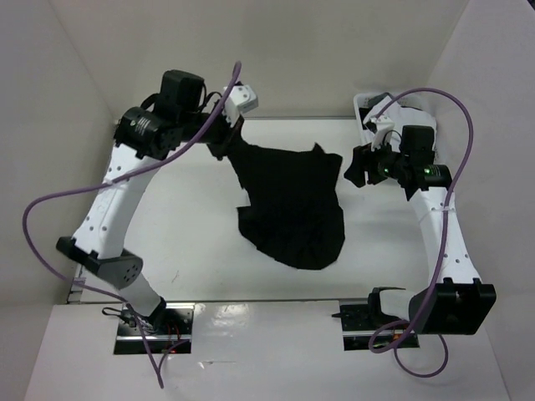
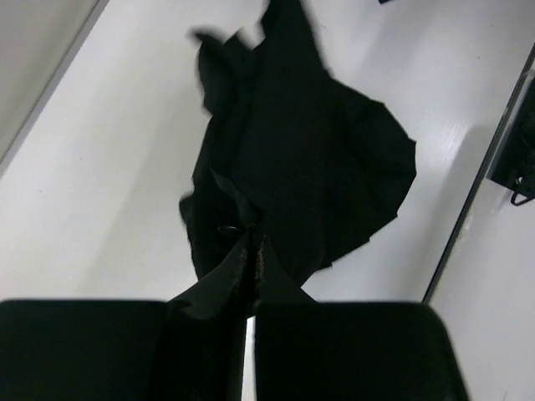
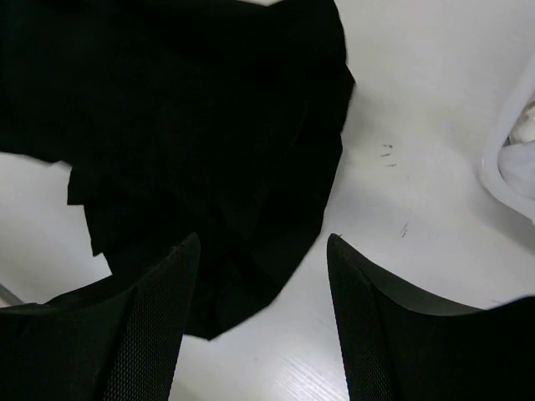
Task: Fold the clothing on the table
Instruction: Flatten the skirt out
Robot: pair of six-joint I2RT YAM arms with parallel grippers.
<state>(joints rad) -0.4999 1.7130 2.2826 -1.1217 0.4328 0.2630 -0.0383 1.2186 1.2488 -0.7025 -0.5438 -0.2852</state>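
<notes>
1. Arms: 2, both over the table. Purple cables: 2, one looping off each arm.
2. Clothing: 1 black skirt, about mid-table and slightly right of centre. Most of it hangs in loose folds, with the wide rounded edge toward the near side.
3. The skirt's far-left corner is pulled up off the table into a peak that runs to the left gripper.
4. Left gripper: 1, jaws pinched tight on that corner. In the left wrist view a fold of black fabric is clamped between the fingertips and the rest hangs down below.
5. Right gripper: 1, jaws wide apart with nothing between them. It is at the skirt's far-right edge (height over the cloth unclear). In the right wrist view the skirt's edge lies under the left finger and bare table under the right one.
6. Basket: 1, white, at the far-right table corner behind the right arm, well apart from the skirt.
7. Something white sits inside the basket, blurred.
</notes>
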